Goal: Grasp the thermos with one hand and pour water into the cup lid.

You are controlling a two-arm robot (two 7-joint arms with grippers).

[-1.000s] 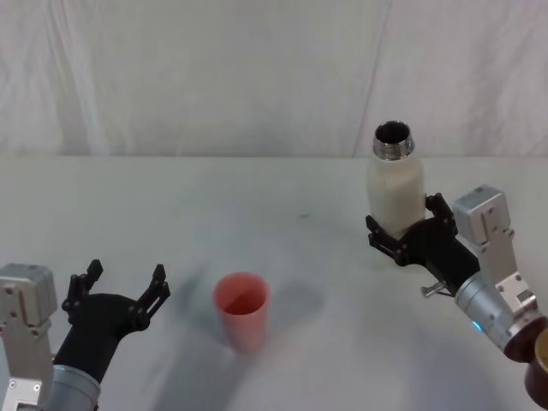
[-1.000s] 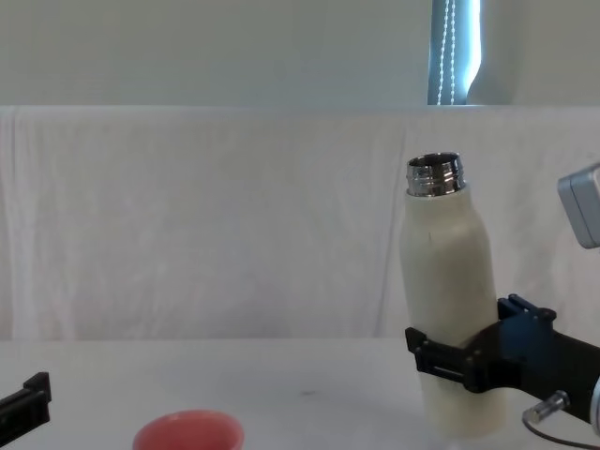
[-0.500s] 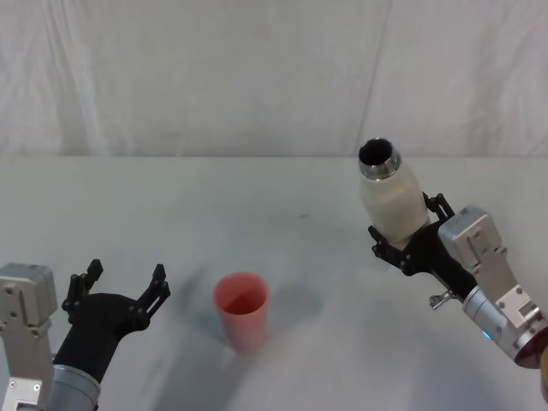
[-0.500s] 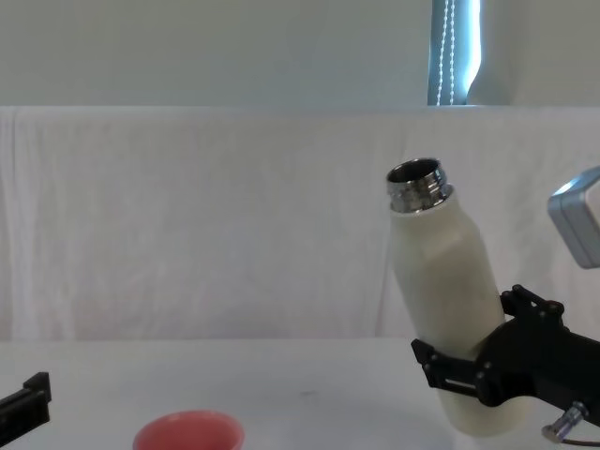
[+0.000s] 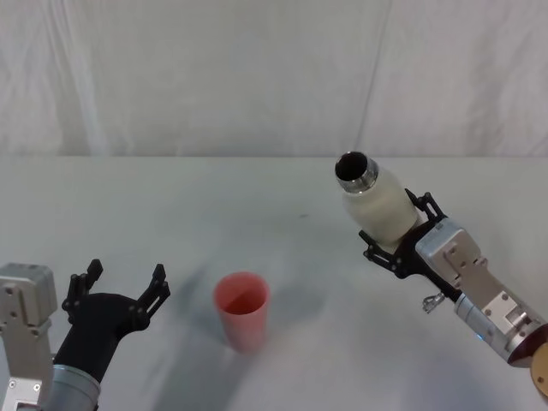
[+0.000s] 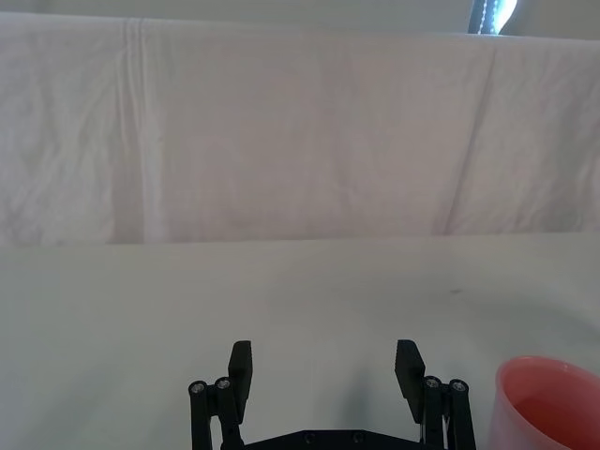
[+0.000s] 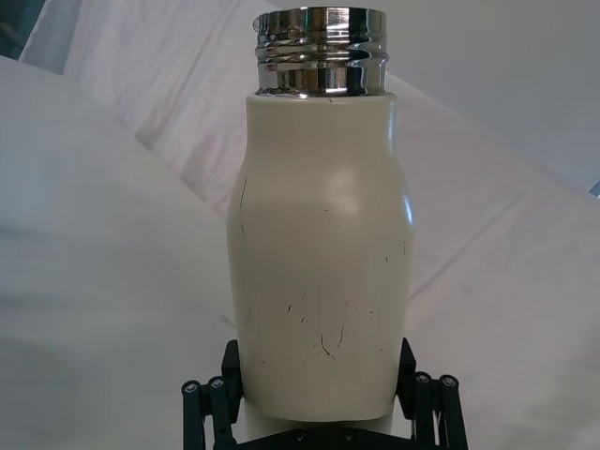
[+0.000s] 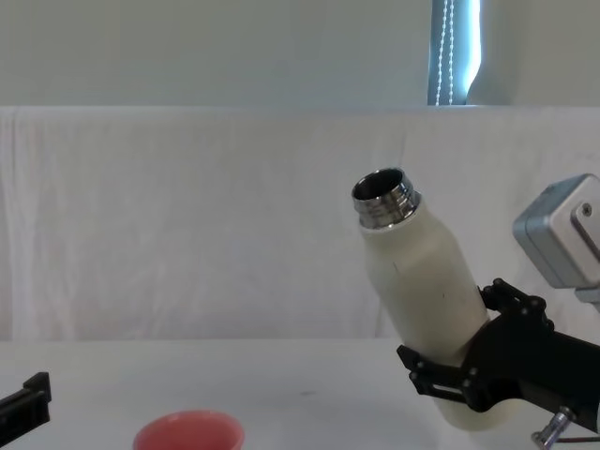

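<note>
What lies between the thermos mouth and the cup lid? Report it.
Nothing: in the head view, bare table separates the tilted thermos, held by the right gripper, from the cup lid.

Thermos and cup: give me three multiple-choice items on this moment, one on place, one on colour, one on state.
1. Where does the cup stand?
A. between the two grippers
B. right of the thermos
C. inside the left gripper

2. What colour is the cup?
A. blue
B. pink
C. green

3. How is the thermos held?
A. lying flat on the table
B. upright
C. tilted, neck toward the cup

Answers: 1 A, the head view shows it on the table between the open left gripper and the right gripper. 2 B, it is salmon pink. 3 C, the right gripper is shut on it and its neck leans left.
</note>
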